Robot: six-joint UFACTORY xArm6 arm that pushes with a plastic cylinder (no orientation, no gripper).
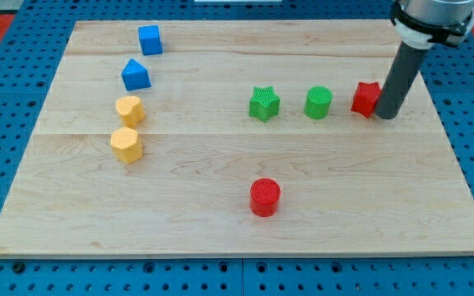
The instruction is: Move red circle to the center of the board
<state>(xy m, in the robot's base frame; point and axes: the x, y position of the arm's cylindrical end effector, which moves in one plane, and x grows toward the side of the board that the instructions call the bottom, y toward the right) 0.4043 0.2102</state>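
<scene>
The red circle (264, 197) is a short red cylinder standing on the wooden board (237, 230), below the board's middle toward the view's bottom. My tip (387, 116) is at the view's right, far up and right of the red circle. It rests right beside a red star-like block (366, 98), on that block's right side, touching or nearly touching it.
A green star (263, 104) and a green cylinder (318, 102) stand in a row left of the red star. At the view's left are a blue cube (150, 39), a blue wedge-like block (135, 75) and two yellow blocks (129, 109) (126, 145).
</scene>
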